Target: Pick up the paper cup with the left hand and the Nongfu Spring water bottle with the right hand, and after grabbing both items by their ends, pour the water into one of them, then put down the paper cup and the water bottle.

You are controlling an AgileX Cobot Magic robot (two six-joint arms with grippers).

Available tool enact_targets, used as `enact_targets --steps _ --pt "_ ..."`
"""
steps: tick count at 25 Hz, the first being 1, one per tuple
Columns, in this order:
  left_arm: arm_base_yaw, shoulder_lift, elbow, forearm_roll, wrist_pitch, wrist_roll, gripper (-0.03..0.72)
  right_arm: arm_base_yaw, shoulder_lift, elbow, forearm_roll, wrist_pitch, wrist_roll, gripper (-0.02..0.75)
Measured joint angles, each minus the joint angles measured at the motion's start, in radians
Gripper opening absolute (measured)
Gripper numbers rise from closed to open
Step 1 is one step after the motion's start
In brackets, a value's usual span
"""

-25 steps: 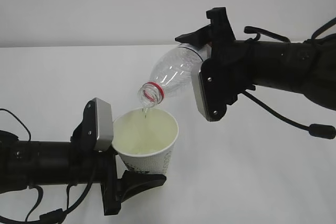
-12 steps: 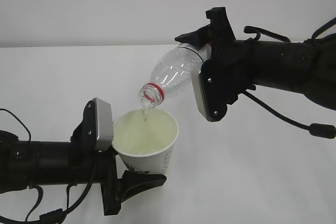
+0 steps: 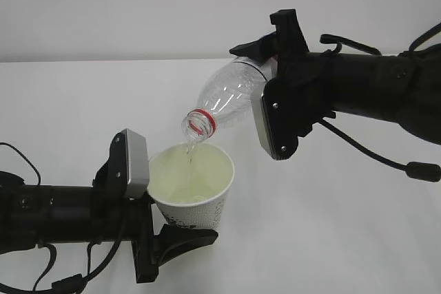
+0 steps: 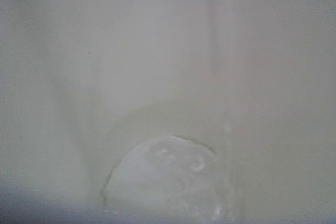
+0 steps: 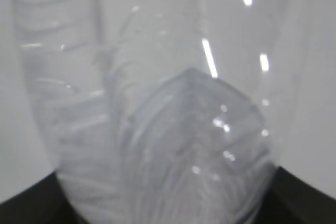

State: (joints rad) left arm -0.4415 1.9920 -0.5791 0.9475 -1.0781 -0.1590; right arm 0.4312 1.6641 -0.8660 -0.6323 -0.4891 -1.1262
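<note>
Above the paper cup (image 3: 191,187), the Nongfu Spring water bottle (image 3: 226,100) tilts mouth-down.
Left hand (image 3: 169,237) grips the cup's base; right hand (image 3: 265,67) grips the bottle's base; water (image 3: 189,151) streams thinly.

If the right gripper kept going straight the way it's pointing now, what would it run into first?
The right gripper points down-left along the water bottle held in its jaws. That line probably leads the bottle's mouth to the paper cup rim first, though depth is hard to judge.

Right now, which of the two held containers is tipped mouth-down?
The Nongfu Spring water bottle, in the right claw; its red-ringed neck slants down, while the paper cup faces mouth-up.
</note>
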Motion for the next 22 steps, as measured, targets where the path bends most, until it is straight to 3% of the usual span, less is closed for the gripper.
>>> enact_targets --steps 22 --pt "0.000 0.000 0.000 0.043 -0.009 0.000 0.513 0.000 0.000 0.000 0.000 0.000 -0.009 0.508"
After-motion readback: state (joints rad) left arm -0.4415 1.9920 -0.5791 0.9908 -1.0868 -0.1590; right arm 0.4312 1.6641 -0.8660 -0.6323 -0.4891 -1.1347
